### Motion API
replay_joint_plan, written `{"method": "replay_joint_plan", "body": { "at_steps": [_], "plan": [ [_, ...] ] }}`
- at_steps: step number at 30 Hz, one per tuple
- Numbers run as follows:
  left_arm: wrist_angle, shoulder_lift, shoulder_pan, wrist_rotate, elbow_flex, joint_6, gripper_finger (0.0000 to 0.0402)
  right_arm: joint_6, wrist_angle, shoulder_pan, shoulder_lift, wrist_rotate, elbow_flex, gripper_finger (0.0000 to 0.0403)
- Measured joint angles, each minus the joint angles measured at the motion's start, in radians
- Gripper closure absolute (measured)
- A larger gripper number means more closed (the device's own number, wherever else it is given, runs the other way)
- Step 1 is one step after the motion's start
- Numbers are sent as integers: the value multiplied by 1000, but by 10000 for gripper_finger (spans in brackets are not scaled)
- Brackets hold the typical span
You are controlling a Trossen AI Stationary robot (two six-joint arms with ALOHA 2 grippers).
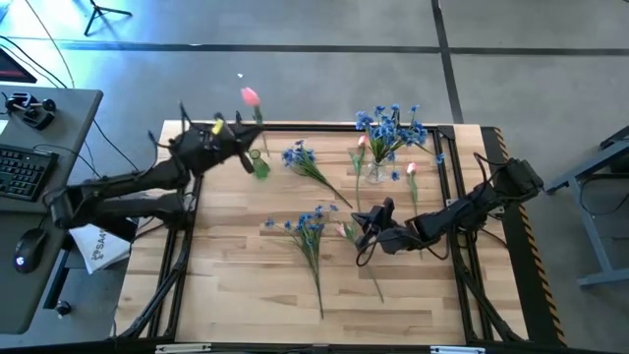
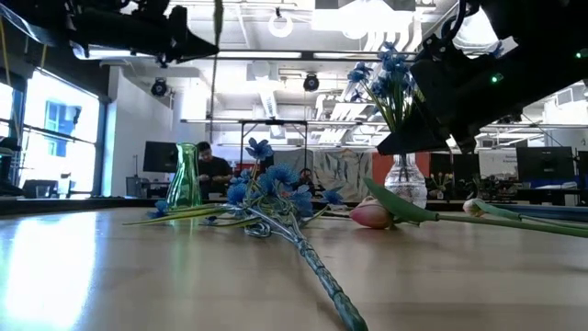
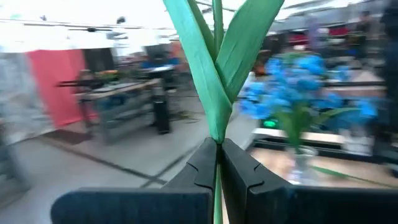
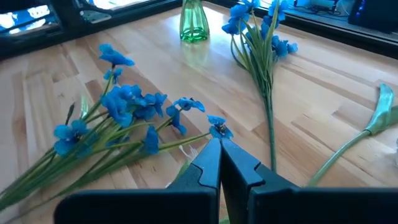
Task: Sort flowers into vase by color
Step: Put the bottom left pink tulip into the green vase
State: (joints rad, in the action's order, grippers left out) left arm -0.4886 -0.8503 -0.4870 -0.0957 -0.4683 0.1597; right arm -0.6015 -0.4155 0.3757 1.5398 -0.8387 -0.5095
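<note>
My left gripper (image 1: 245, 151) (image 3: 217, 149) is raised near the table's far left corner, shut on a pink tulip whose bud (image 1: 250, 95) stands high. The green vase (image 1: 260, 167) (image 2: 184, 175) stands just beside and below it. My right gripper (image 1: 364, 230) (image 4: 219, 144) is shut and hovers over the table's middle, above a pink tulip (image 1: 346, 232) (image 2: 372, 214) lying flat. Two blue flower sprays (image 1: 300, 157) (image 1: 313, 222) also lie on the wood. A clear vase (image 1: 376, 174) (image 2: 404, 179) holds blue flowers. My left gripper pinches the tulip's green stem (image 3: 218, 134) between its two fingers, just under where the long leaves (image 3: 205, 62) fork. The fingers lie across the stem. The flower stands upright and is lifted clear, its lower stem (image 2: 218, 32) hanging above the green vase.
Another pink tulip (image 1: 411, 170) lies near the clear vase by the table's right rail. A black frame (image 1: 447, 187) edges the tabletop. A desk with keyboard and mouse (image 1: 25, 167) stands left of the table. Bare wood spreads along the near edge.
</note>
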Motion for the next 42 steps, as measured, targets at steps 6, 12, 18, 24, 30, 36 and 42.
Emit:
{"method": "replay_joint_plan", "body": {
  "at_steps": [6, 12, 18, 24, 30, 36, 42],
  "plan": [
    [118, 134, -59, -18, 0, 25, 401, -3, -1, -31, 0, 4, 0, 402],
    [277, 221, -59, -71, -1, 25, 401, -4, -3, -57, 0, 35, 0, 402],
    [281, 188, -59, -71, -2, -8, 401, -1, -18, -57, 0, 46, 0, 402],
    [203, 132, -59, -71, -2, -17, 401, -1, -18, -57, 0, 57, 0, 402],
    [178, 125, -59, -72, 0, -9, 401, 0, -18, -57, 0, 61, 0, 402],
    [177, 131, -59, -72, 0, -8, 401, 0, -17, -57, 0, 61, 0, 402],
    [230, 113, -59, -72, 0, 10, 401, 0, -16, -57, 0, 61, 0, 402]
  ]
}}
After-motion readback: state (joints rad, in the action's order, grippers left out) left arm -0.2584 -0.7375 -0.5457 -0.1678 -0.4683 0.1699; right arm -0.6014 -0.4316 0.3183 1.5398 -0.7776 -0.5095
